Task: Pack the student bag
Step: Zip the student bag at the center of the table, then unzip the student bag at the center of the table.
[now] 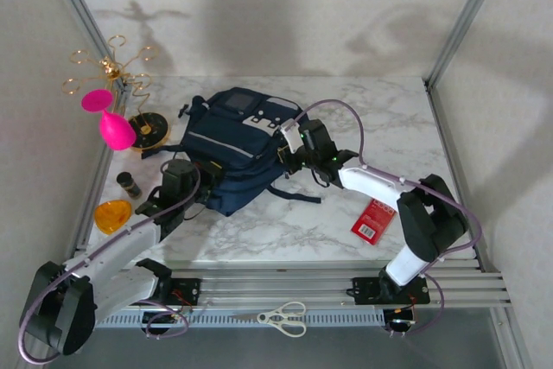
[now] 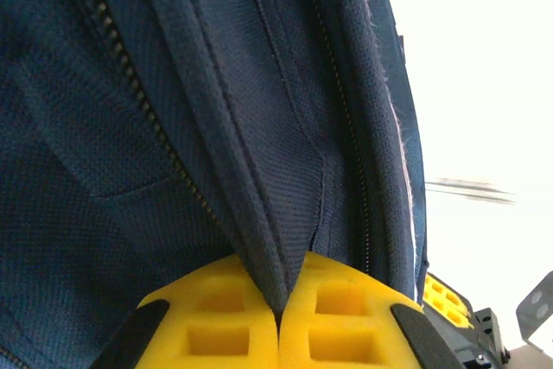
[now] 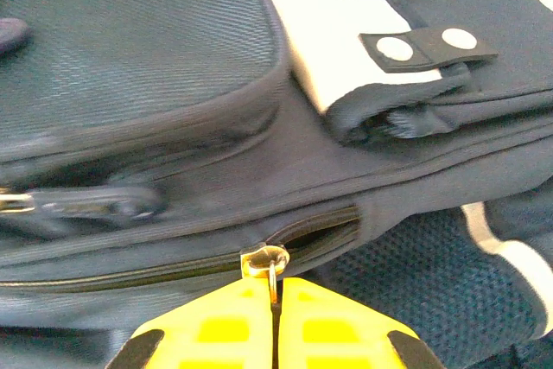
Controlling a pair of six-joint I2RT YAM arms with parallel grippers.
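The student bag (image 1: 232,146), a navy-blue backpack with white patches, lies on the marble table left of centre. My left gripper (image 1: 192,199) is at its near left edge, shut on a fold of the bag's navy fabric (image 2: 259,239) beside a zip; the yellow pads (image 2: 216,317) pinch the fold between them. My right gripper (image 1: 292,160) is at the bag's right side, shut on the brass zip pull (image 3: 270,267) of the main zipper. A short stretch of that zipper (image 3: 324,235) gapes right of the slider. The white patch with snap tabs (image 3: 380,41) lies above.
A red packet (image 1: 373,219) lies on the table to the right. At the left are a pink cone-shaped object (image 1: 111,123), a gold wire stand (image 1: 111,68), a small dark canister (image 1: 129,184) and an orange dish (image 1: 112,214). White scissors (image 1: 283,318) lie on the front rail.
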